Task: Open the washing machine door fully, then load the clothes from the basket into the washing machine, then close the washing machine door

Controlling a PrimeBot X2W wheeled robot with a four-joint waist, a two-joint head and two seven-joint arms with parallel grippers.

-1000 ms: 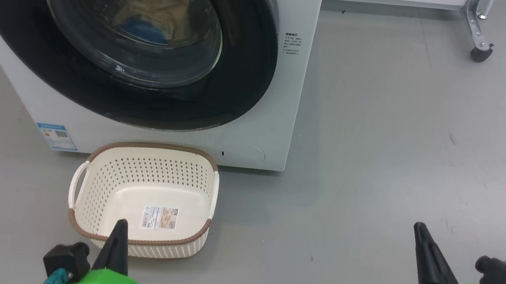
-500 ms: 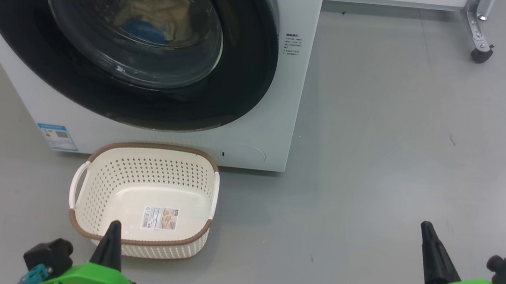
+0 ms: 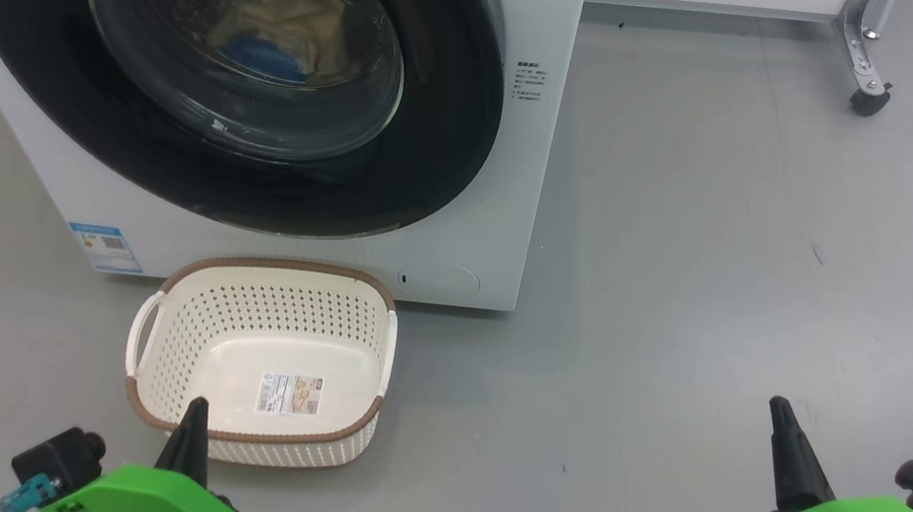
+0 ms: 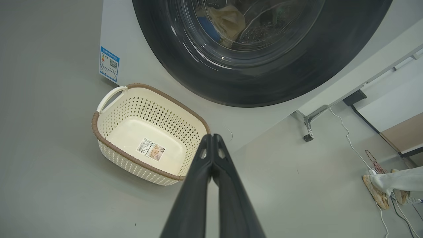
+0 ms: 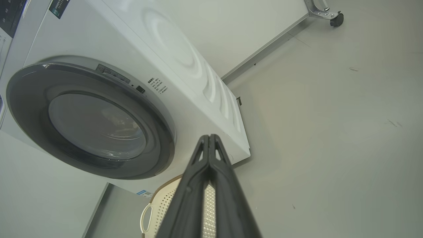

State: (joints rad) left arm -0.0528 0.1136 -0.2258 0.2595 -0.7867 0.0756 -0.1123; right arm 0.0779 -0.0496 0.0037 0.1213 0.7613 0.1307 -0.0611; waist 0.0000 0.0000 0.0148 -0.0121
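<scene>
Now, head view: both arms have moved apart; left fingers (image 3: 188,444) and right fingers (image 3: 795,470) are pressed together, empty. The washing machine door (image 3: 454,120) is shut, the clothes (image 3: 277,25) behind its glass, the basket (image 3: 277,264) empty on the grey floor (image 3: 675,270): task seemingly done. Left wrist view: cables (image 4: 347,136) trail nearby. Right wrist view: a castor (image 5: 336,19).

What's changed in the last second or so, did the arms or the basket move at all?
Both arms drew apart in the head view: the left gripper slid to the left, the right gripper to the right. Both are shut and empty; nothing was taken or let go. The washing machine door stayed closed, the clothes behind its glass, the basket empty in its place.
</scene>
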